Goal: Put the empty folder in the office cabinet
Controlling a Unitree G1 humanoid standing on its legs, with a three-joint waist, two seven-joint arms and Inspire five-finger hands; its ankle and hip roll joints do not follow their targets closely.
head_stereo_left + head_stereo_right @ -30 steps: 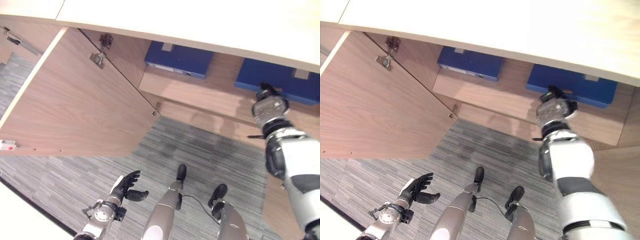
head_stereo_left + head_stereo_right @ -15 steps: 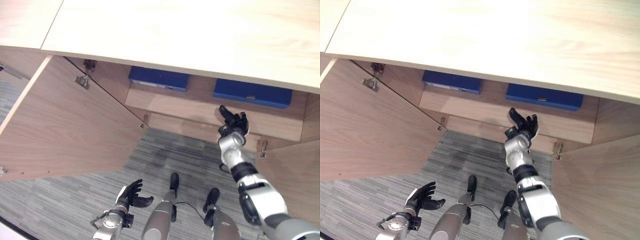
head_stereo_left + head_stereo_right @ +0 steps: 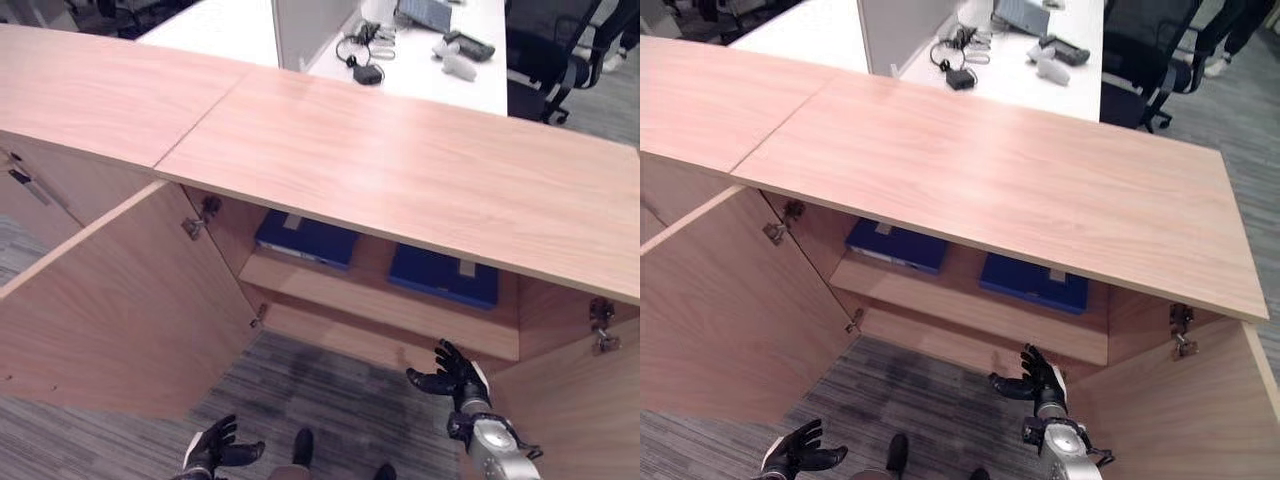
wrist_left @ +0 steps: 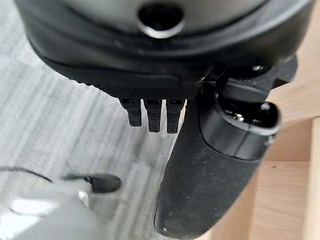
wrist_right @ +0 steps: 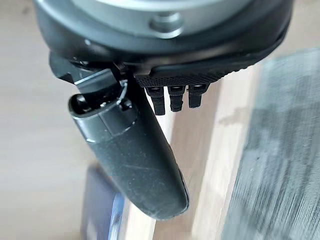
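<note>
Two blue folders lie flat on the shelf of the open wooden cabinet (image 3: 380,310): one on the left (image 3: 305,240), one on the right (image 3: 443,276). My right hand (image 3: 455,377) hangs open below the shelf's front edge, empty, fingers spread. My left hand (image 3: 215,450) is low over the carpet, open and empty. In the right wrist view my right hand (image 5: 135,150) points at the shelf with a blue folder (image 5: 100,210) beyond it.
The left cabinet door (image 3: 110,300) stands wide open, and the right door (image 3: 570,420) is open too. A long wooden top (image 3: 400,170) covers the cabinet. Behind it is a white desk (image 3: 420,50) with cables and a black office chair (image 3: 545,50).
The camera has tilted up and back, so the cabinet top and desk now show. My right hand has drawn away from the right blue folder and risen a little, still empty.
</note>
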